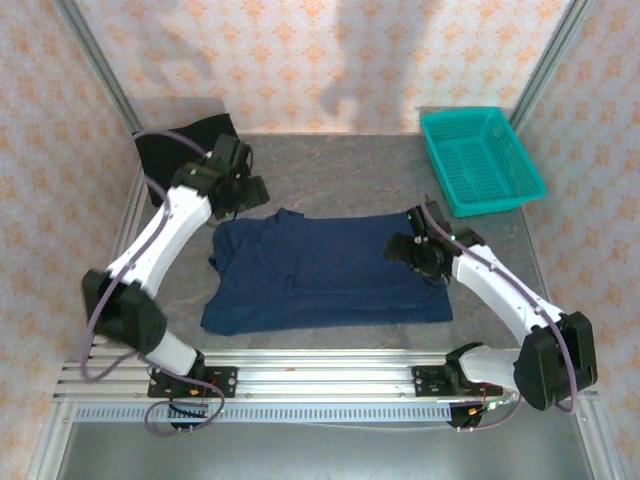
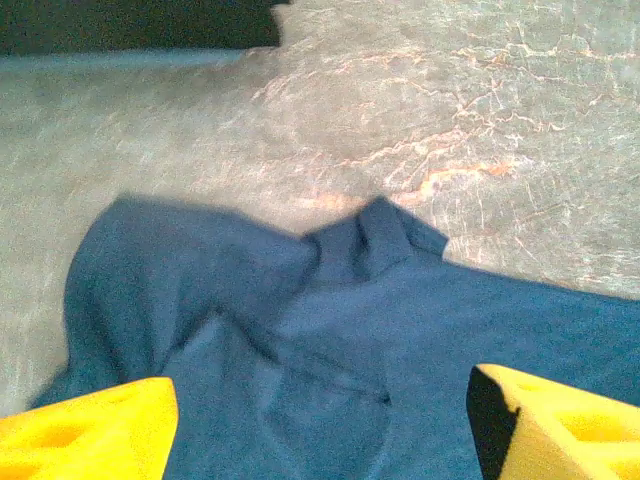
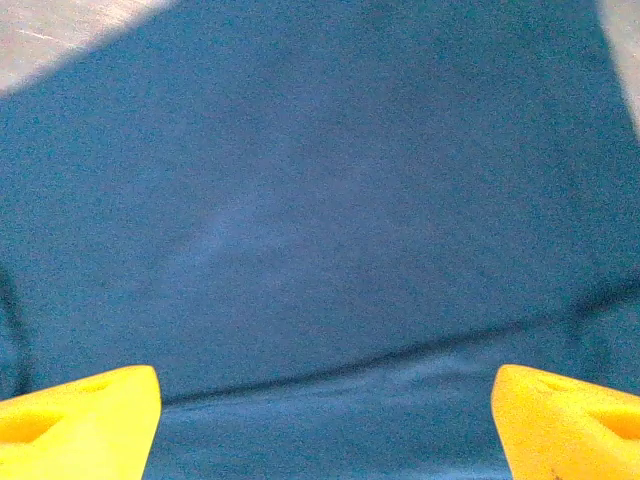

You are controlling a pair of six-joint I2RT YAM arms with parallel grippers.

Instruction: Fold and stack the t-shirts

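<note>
Navy blue cloth t-shirt (image 1: pixel 325 270) lies mid-surface as a wide, roughly rectangular slab, long side running L–R. No print shows, so prob. face down or folded in. The far-L end is rumpled: the left wrist view has a lumpy fold and a small peak of cloth (image 2: pixel 385 225) there. The rest looks fairly flat, w/ one long crease across in the right wrist view. My read: shirt is mid-fold, part folded but not yet compact.

Plain black t-shirt (image 1: pixel 175 150) sits at the far-L corner of the grey marbled surface (image 1: pixel 340 170), apart from the navy one. It's parked out of the way, likely as the base of the stack. Teal plastic mesh basket (image 1: pixel 482 160) sits far R, clear of both.

Left fingers (image 2: pixel 90 430): spread wide, nothing between them, navy cloth lying below. Right fingers (image 3: pixel 80 420): same, wide apart & empty, hanging close over flat navy cloth.

Arm pose: L arm goes from its near-L base out to an elbow at the L edge. Its forearm then angles far and inward, wrist just past the shirt's far-L corner, near the black shirt. R arm mirrors it, w/ elbow low at near R and forearm slanting in, wrist over the shirt's far-R corner. One at each far corner suits a paired pinch for the next fold, though that's a guess.
</note>
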